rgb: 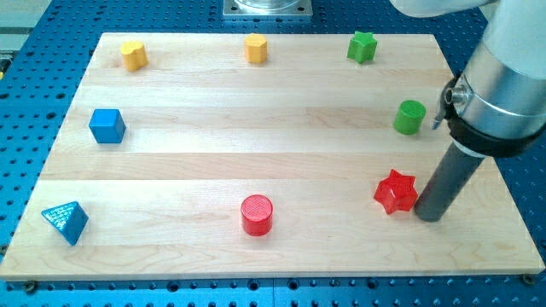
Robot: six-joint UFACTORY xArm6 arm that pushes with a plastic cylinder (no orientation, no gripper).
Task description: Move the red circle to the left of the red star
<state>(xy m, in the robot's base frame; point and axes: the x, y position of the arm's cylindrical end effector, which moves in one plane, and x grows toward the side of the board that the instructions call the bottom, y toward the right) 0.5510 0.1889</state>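
- Red circle [257,214] sits flat side up at the lower centre of the wooden board [273,162], round with no long axis, ridged top, no writing.
- Red star [396,191] lies well to its right.
- My tip [430,215] touches the star's right side; there's no claw to open or close.
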